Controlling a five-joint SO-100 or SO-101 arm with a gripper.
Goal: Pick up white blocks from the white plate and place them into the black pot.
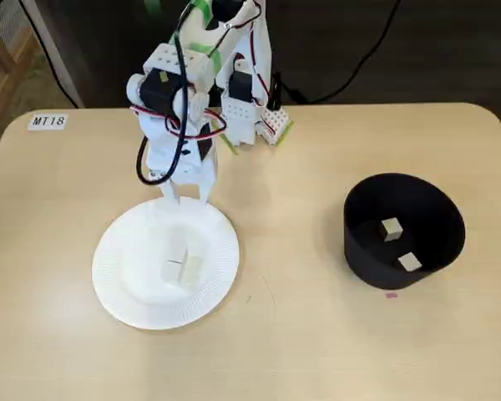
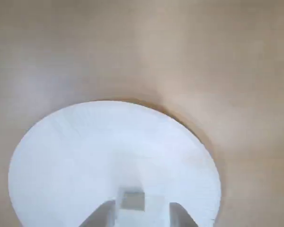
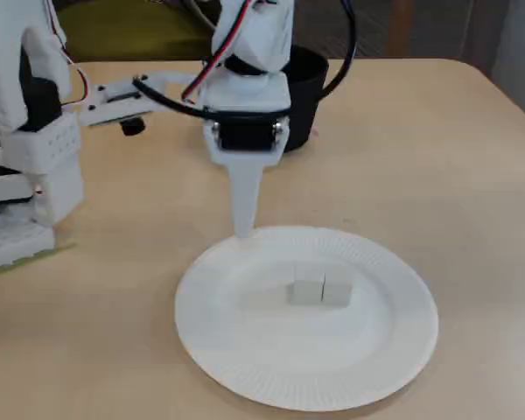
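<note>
- The table (image 1: pixel 317 334) is light wood with rounded corners; a small label reading MT18 (image 1: pixel 48 121) lies near its far left corner in a fixed view
- The white arm (image 1: pixel 204 92) stands at the far edge of the table in that view, bent forward and down toward the plate, with red and black wires looped along it
- The white plate (image 1: pixel 125 292) lies flat on the table in front of the arm, left of centre in a fixed view; its ribbed rim shows clearly in another fixed view (image 3: pixel 245 376)
- The black pot (image 1: pixel 363 251) stands upright well apart from the plate, toward the right side of the table in a fixed view; in another fixed view it sits behind the arm (image 3: pixel 308 87)
- The gripper (image 1: pixel 192 199) points down above the plate's far rim, its fingers spread apart and empty; in the wrist view the two tips enter from the bottom edge with a gap between them
- Two white blocks (image 3: pixel 320 290) sit side by side and touching near the middle of the plate; in the wrist view a block (image 2: pixel 132 199) shows between the fingertips
- Two more blocks (image 1: pixel 392 229) lie apart from each other on the floor of the pot
- A tiny pink mark (image 1: pixel 391 294) is on the table just in front of the pot
</note>
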